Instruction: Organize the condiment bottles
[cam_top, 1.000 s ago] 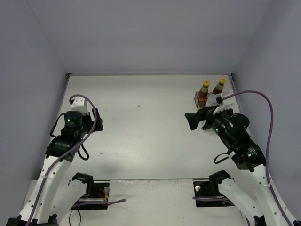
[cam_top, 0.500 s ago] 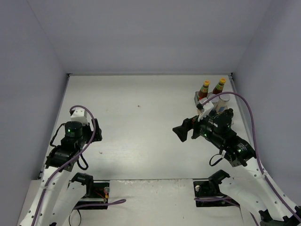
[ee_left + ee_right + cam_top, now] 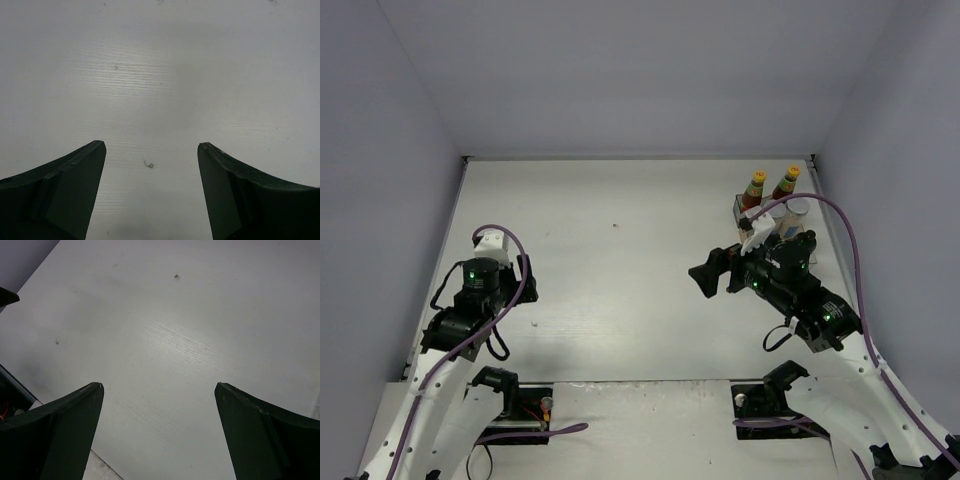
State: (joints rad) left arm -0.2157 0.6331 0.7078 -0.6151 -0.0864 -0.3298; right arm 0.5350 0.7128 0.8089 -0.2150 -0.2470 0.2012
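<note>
Two slim red sauce bottles with yellow caps (image 3: 757, 188) (image 3: 786, 184) stand upright at the far right, on the clear organizer (image 3: 742, 209). A round silver lid (image 3: 798, 207) shows beside them. The other bottles are hidden behind my right arm. My right gripper (image 3: 702, 277) is open and empty, pointing left over bare table, left of and nearer than the organizer. It also shows open in the right wrist view (image 3: 159, 386). My left gripper (image 3: 151, 145) is open and empty over bare white table at the left. No bottle shows in either wrist view.
Grey walls close the table on the left, far and right sides. The arm bases (image 3: 510, 398) (image 3: 770, 395) and purple cables (image 3: 865, 260) sit along the near edge. The table's near edge (image 3: 95, 467) shows in the right wrist view.
My right gripper has drawn back from the organizer, moving left and nearer. My left arm has pulled back toward the near edge. The bottles have not moved.
</note>
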